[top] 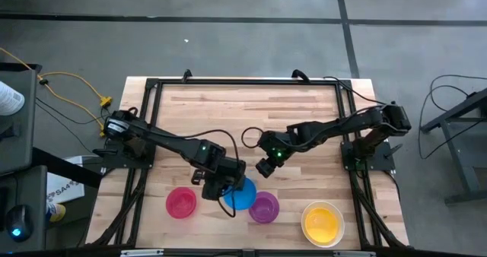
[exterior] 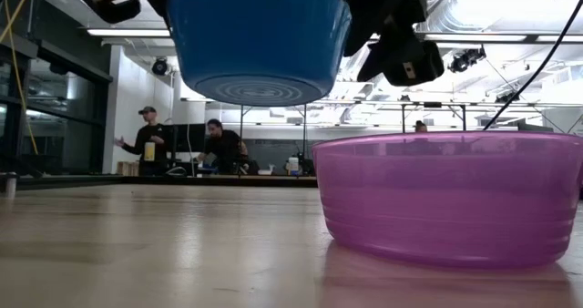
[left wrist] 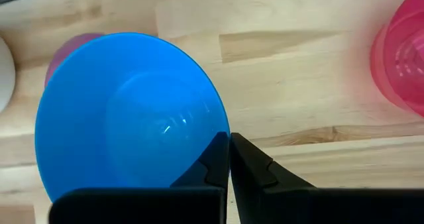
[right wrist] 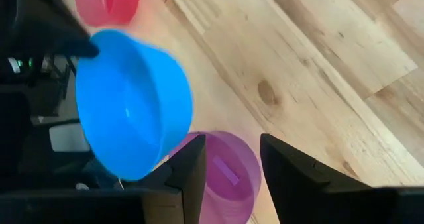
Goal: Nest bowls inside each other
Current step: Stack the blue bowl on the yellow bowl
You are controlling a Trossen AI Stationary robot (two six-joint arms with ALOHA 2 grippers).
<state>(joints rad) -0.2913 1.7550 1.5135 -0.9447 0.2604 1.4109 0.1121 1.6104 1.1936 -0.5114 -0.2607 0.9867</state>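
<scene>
High view: saw the left gripper [top: 222,187] low over the near half of the table [top: 304,109], jaws pinched on the rim of the blue bowl [top: 242,195]. Found the purple bowl [top: 264,207] just beside the blue one on its right, the pinkish-red bowl [top: 181,202] on its left, the yellow bowl [top: 322,223] nearer the right front corner. Spotted the right gripper [top: 265,168] hovering just behind the blue and purple bowls, holding nothing.

Low view: caught the blue bowl [exterior: 259,36] hanging in the air, clear of the tabletop [exterior: 164,244], base down and slightly tilted. Noted the purple bowl [exterior: 446,197] resting upright on the wood to its right. Made out people [exterior: 182,144] standing far back in the room.

Left wrist view: showed the two dark fingers [left wrist: 215,161] pressed together on the blue bowl's [left wrist: 126,118] edge. Glimpsed the purple bowl [left wrist: 69,45] partly hidden behind it, the pinkish-red bowl [left wrist: 401,58] well apart.

Right wrist view: showed the right fingers [right wrist: 189,171] standing apart, empty, above the purple bowl [right wrist: 232,171]. Saw the blue bowl [right wrist: 132,105] tilted beside it and the pinkish-red bowl [right wrist: 106,2] beyond.
</scene>
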